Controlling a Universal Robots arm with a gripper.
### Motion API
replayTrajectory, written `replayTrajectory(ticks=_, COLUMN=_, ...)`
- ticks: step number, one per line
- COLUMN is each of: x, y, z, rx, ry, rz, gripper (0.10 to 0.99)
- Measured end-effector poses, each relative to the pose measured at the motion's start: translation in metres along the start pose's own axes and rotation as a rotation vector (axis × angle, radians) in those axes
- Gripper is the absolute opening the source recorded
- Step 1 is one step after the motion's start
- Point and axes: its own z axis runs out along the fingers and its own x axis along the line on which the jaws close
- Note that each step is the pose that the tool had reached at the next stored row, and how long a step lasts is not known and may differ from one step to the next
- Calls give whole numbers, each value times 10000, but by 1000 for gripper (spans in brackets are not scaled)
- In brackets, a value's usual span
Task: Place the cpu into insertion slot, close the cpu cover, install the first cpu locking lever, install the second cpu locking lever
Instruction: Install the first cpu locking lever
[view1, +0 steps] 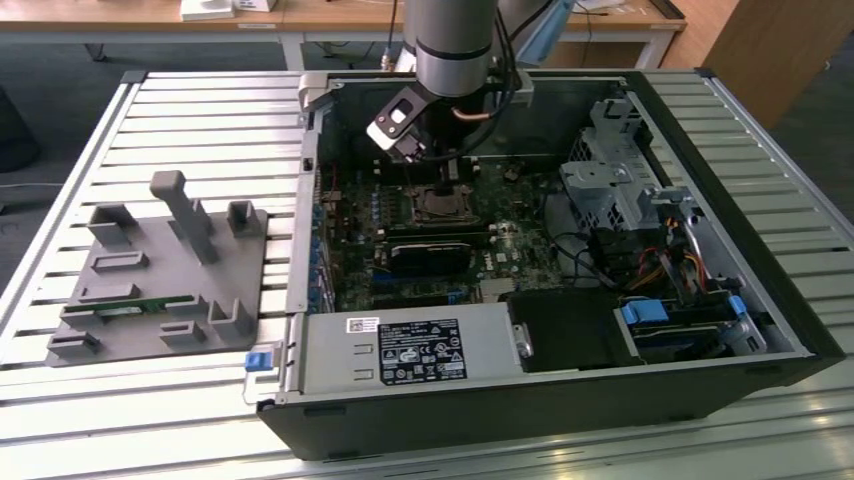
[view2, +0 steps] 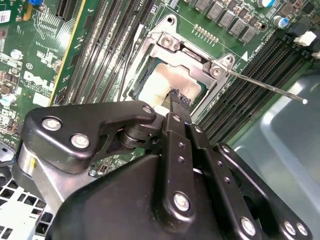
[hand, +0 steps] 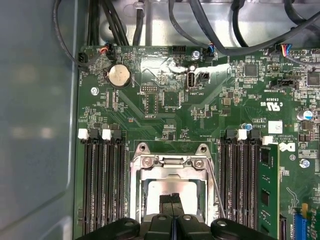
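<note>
Closed, empty gripper (view2: 178, 98) tip-down at the cpu (view2: 156, 84), seated in the insertion slot (view1: 441, 205) far-centre on the motherboard (hand: 165, 125), cpu cover (view2: 192, 52) apparently lowered, thin locking lever (view2: 265, 86) unlatched beside it; likely cover-closing step, needing level downward pressure.

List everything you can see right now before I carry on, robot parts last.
table: one, silver slatted, under everything
fixture plate: one, grey, on the table at the exterior view's left
computer case: one, black, open, mid-table
labelled metal box: one, silver, inside the case
black card: one, across the motherboard
motherboard: one, green, inside the case
coin battery: one, silver, on the motherboard
memory slots: several, black, flanking the cpu
cpu: one, silvery-tan, mid-board
cpu cover: one, silver, framing the cpu
levers: two seen, thin silver rods, one sticking out past the cover's corner
arm: one, grey, above the case
gripper: one, black, fingertips together at the cpu's top
</note>
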Motion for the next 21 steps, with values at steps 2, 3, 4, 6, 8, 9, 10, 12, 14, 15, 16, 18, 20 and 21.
replayTrajectory(ticks=2, x=1, y=1, z=-34, rx=1, ry=-1, rz=0, gripper=106)
replayTrajectory(ticks=3, x=2, y=2, z=-48, rx=0, ry=1, rz=0, gripper=106)
replayTrajectory(ticks=4, x=2, y=2, z=-60, rx=0, ry=0, rz=0, gripper=106)
replayTrajectory(ticks=6, x=2, y=3, z=-79, rx=1, ry=-1, rz=0, gripper=106)
replayTrajectory(ticks=8, x=3, y=4, z=-111, rx=0, ry=0, rz=0, gripper=106)
replayTrajectory(ticks=9, x=4, y=5, z=-123, rx=0, ry=1, rz=0, gripper=106)
replayTrajectory(ticks=10, x=4, y=6, z=-137, rx=0, ry=0, rz=0, gripper=106)
replayTrajectory(ticks=12, x=5, y=6, z=-157, rx=1, ry=-1, rz=0, gripper=106)
replayTrajectory(ticks=14, x=6, y=7, z=-168, rx=0, ry=-9, rz=-1, gripper=106)
replayTrajectory(ticks=15, x=6, y=8, z=-177, rx=0, ry=-10, rz=-1, gripper=106)
replayTrajectory(ticks=16, x=6, y=8, z=-186, rx=0, ry=-12, rz=-1, gripper=106)
replayTrajectory(ticks=18, x=7, y=8, z=-203, rx=0, ry=-14, rz=-1, gripper=106)
replayTrajectory(ticks=20, x=7, y=8, z=-219, rx=-4, ry=-14, rz=-1, gripper=106)
replayTrajectory(ticks=21, x=8, y=9, z=-233, rx=-4, ry=-15, rz=0, gripper=106)
